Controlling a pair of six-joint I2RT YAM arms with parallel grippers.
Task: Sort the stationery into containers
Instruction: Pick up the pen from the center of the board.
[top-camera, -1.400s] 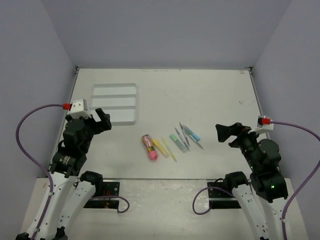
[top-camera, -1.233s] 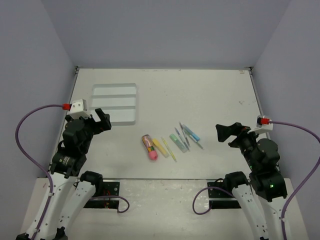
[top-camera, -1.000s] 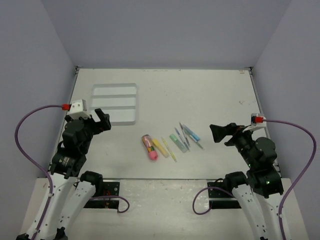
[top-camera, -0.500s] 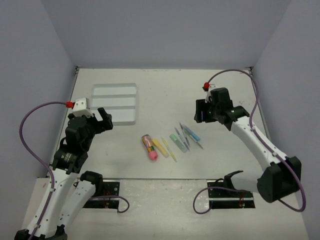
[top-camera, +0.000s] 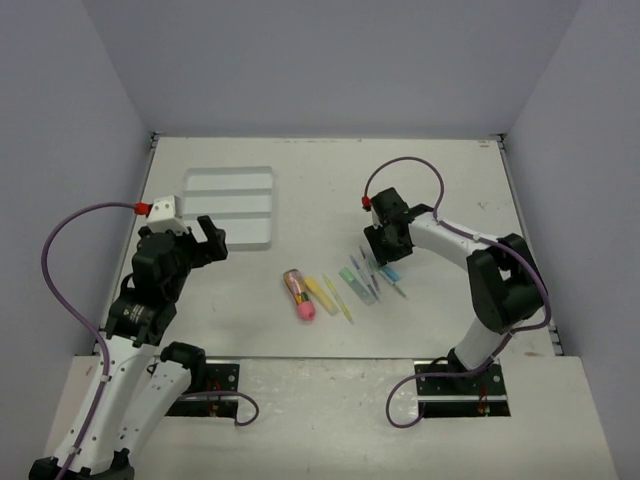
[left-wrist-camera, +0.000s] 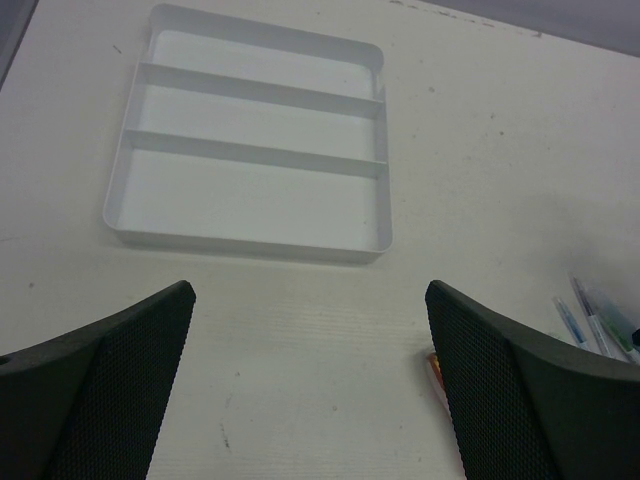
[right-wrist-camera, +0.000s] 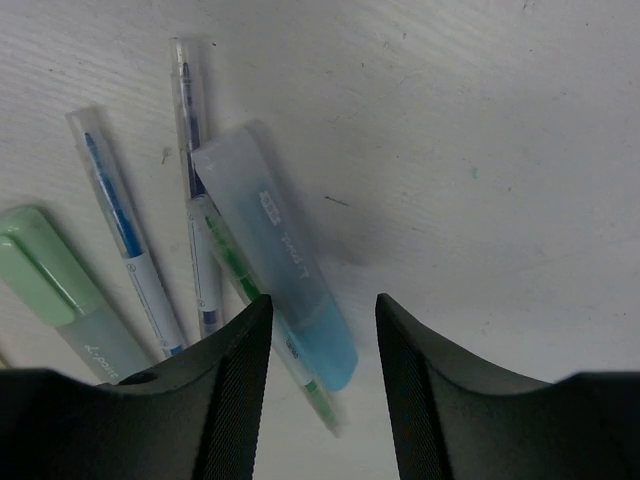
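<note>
Right wrist view first: what do we have under our right pincer?

We have its jaws partly apart and set either side of the lower end of the light blue marker. We see a gap on each side, so we judge that nothing is gripped yet. The marker lies on the worktop, partly on top of two thin clear pens, with a pale green marker just beside them.

So which step are we in?

We read it as the first pick. In the top view the stubby pink-and-brown piece and the yellow pens lie loose in the same cluster. The tray sits well apart on the left, and all three of its compartments show bare.

And our left pincer?

Jaws wide apart, holding nothing, hanging near the tray's near edge.

What does the next move call for?

We think the right jaws must close squarely on the blue marker alone, then lift it straight up, since the pens beneath could drag along. After that comes a long carry across to one compartment.
</note>
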